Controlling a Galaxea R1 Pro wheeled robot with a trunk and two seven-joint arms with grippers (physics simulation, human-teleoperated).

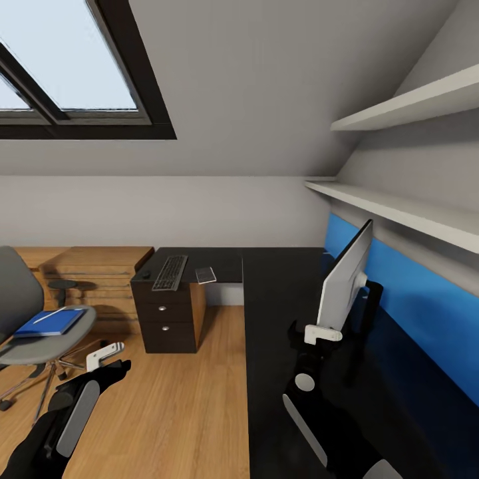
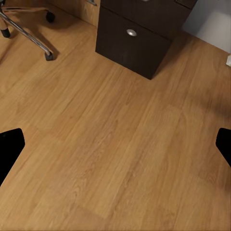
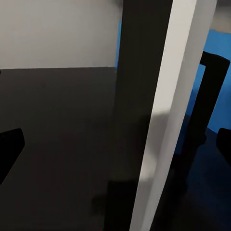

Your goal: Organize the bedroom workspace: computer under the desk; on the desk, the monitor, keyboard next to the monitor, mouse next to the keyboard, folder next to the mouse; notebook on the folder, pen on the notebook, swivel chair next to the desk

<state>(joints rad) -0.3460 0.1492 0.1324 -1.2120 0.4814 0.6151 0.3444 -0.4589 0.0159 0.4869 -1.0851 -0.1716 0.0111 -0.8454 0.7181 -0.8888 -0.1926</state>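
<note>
Reaching over the desk (image 1: 279,313), right gripper (image 1: 324,334) jaws wide astride the monitor (image 1: 344,276) edge, left gripper (image 1: 106,356) high over floor, jaws wide.

The monitor (image 3: 159,96) stands edge-on between the spread fingers of the right gripper (image 1: 324,334), its thin panel filling the middle of the gap, with its black stand arm (image 3: 207,110) just beyond. Bare black desk (image 1: 279,299) top lies open to one side of those jaws. Ahead of the left gripper (image 1: 105,356), whose fingers are wide apart, open wood floor (image 2: 110,144) runs to the drawer unit (image 2: 137,41) and the swivel chair (image 1: 26,313) base.
</note>
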